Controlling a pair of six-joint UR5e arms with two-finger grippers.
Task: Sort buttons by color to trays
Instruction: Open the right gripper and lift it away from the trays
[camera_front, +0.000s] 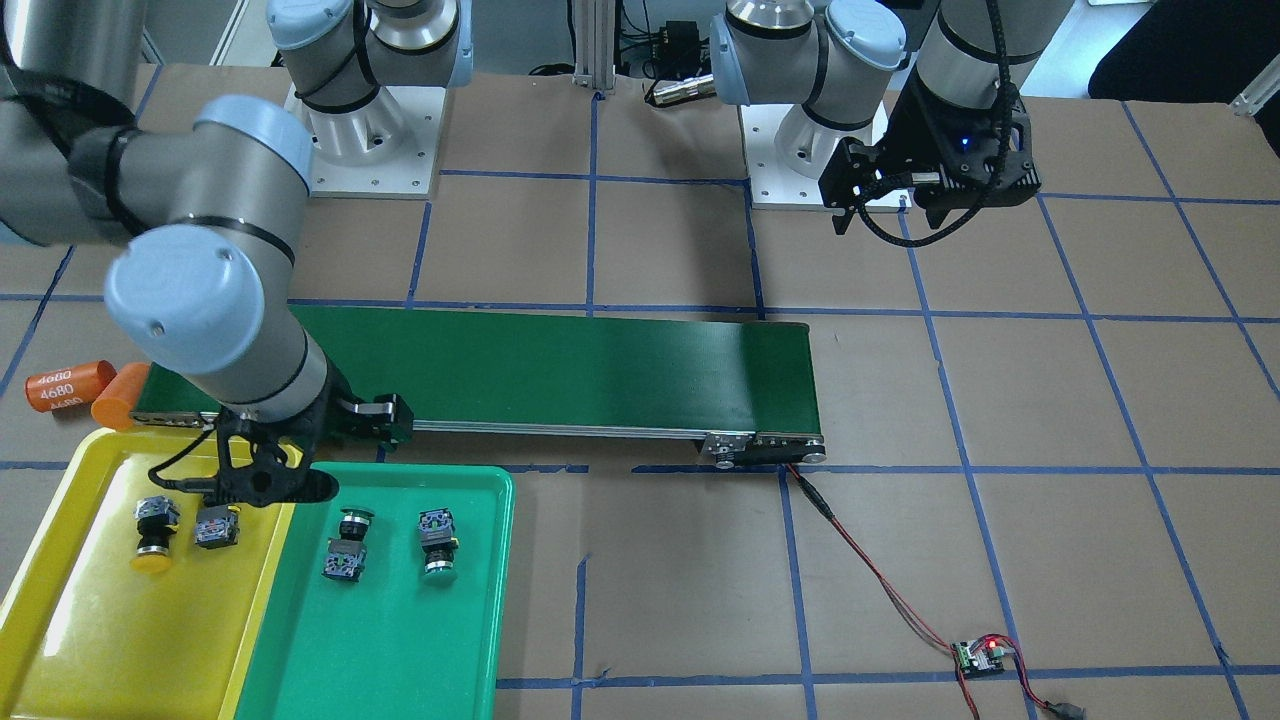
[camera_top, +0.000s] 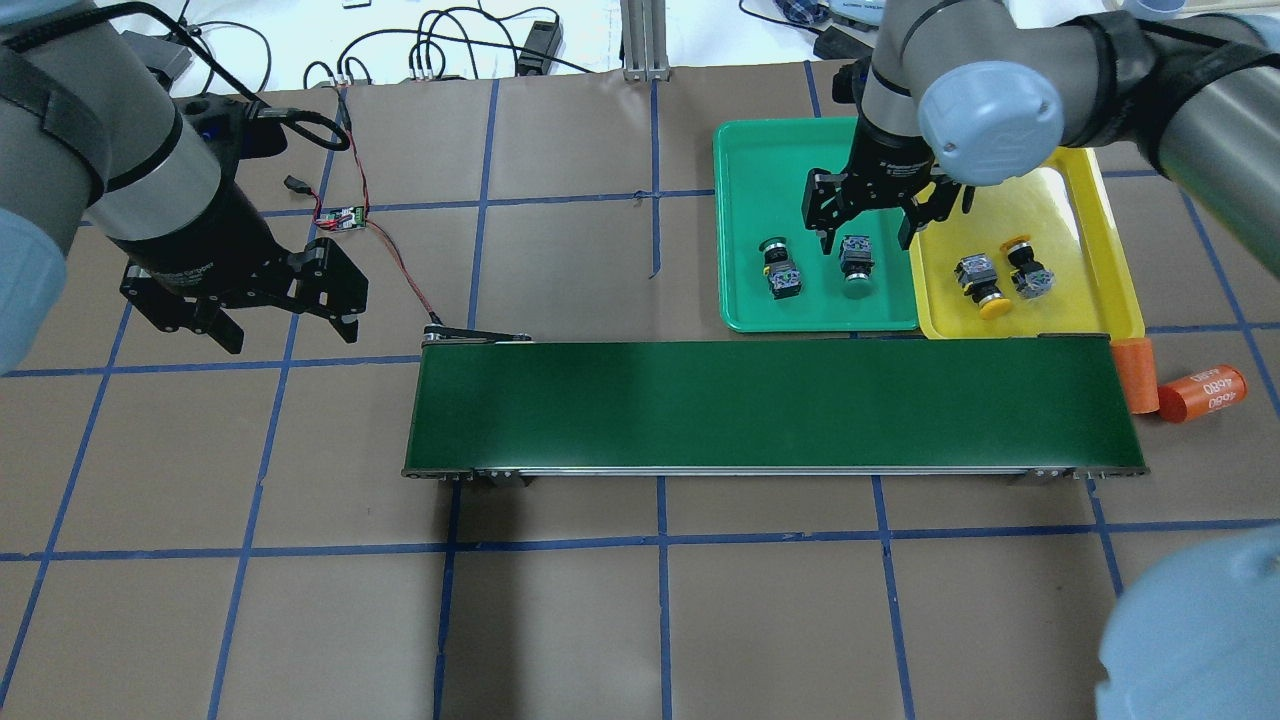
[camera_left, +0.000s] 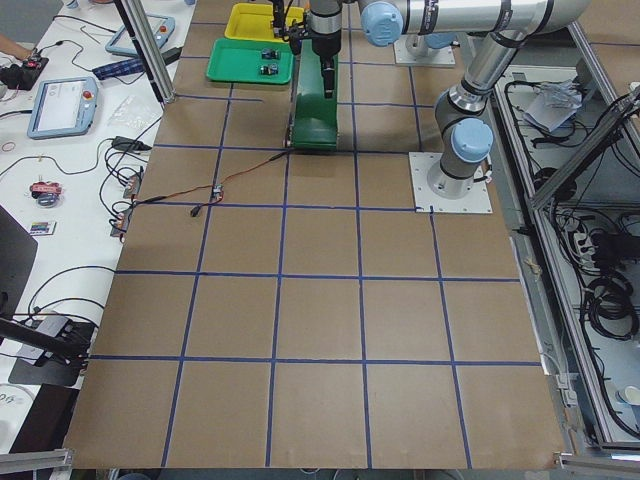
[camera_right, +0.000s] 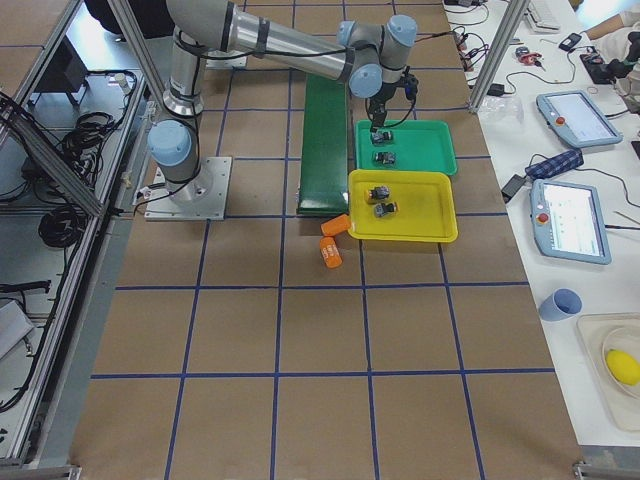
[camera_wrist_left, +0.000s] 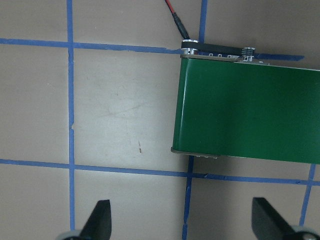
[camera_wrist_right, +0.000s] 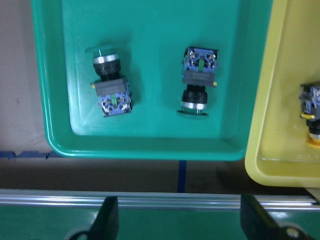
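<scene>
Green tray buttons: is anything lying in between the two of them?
Nothing. In the right wrist view, only bare floor of the green tray shows between that view's left-hand button and right-hand button; they lie apart.

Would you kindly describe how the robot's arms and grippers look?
The left arm and right arm are silver-grey tubes with pale-blue joint caps. The left gripper and right gripper are black, two-fingered, with black cables looping at the wrists.

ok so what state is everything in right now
left end effector, open, empty
right end effector, open, empty, above the trays
green buttons, on their sides in green tray
yellow buttons, on their sides in yellow tray
orange cylinders, lying beside conveyor belt end
</scene>
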